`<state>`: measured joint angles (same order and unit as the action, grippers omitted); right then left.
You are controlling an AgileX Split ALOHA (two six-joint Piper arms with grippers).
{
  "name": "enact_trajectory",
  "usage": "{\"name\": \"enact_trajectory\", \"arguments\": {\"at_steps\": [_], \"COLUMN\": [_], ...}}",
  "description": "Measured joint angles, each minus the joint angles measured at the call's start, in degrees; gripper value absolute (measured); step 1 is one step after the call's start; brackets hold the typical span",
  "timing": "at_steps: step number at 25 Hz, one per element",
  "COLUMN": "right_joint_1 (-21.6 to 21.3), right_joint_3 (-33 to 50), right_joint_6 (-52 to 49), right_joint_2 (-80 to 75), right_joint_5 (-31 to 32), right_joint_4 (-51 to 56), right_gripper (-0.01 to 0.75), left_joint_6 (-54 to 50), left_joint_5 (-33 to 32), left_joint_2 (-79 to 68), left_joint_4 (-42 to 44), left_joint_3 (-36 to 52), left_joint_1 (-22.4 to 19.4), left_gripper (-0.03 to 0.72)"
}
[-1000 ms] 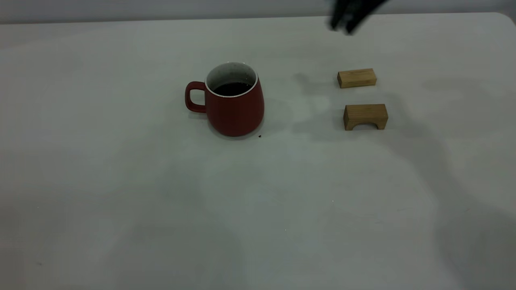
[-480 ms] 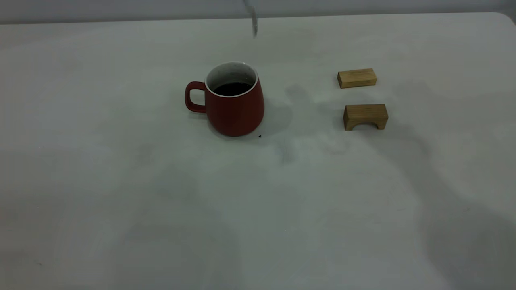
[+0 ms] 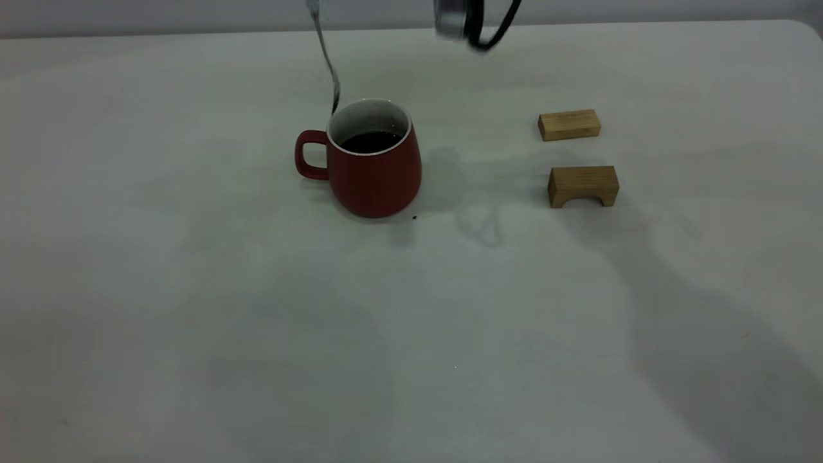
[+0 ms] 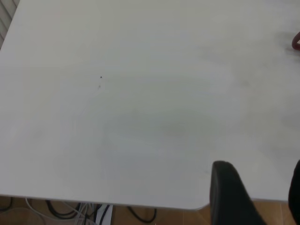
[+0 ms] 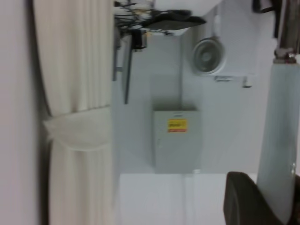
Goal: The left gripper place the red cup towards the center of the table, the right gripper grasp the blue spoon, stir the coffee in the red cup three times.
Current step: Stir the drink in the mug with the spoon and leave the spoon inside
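We see the dark red ceramic mug [image 3: 374, 161], coffee [image 3: 371, 141] inside, standing near the centre of the off-white table [image 3: 193, 289], so placement looks done. The slim blue-handled spoon [image 3: 326, 61] hangs at the mug's 11 o'clock, bowl just above the rim, apparently clamped in the right gripper [image 5: 262, 197]. Stirring remains. The left gripper [image 4: 255, 197], fingers apart, waits over the table edge.
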<state>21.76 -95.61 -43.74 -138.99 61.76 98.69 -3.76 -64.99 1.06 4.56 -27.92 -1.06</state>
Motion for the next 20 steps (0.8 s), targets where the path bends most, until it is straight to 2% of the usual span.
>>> {"name": "enact_trajectory", "arguments": {"at_steps": [9,15,20], "right_joint_1": [-1.8,-1.7,-2.5], "right_joint_3": [-0.1,-0.1,-0.4], "right_joint_6": [9.5,11.9,20.5], "right_joint_2": [-6.5,-8.6,-8.9], "right_joint_5": [-2.3,0.4,-0.9], "right_joint_4": [1.9,1.9,1.8], "right_gripper": [0.146,0.146,0.146], "left_joint_6": [0.0,0.0,0.0], "left_joint_5": [0.0,0.0,0.0], "left_joint_2": [0.0,0.0,0.0], "left_joint_4": [0.0,0.0,0.0], "left_joint_3": [0.0,0.0,0.0], "left_joint_1": [0.0,0.0,0.0], "left_gripper": [0.382,0.382,0.382]}}
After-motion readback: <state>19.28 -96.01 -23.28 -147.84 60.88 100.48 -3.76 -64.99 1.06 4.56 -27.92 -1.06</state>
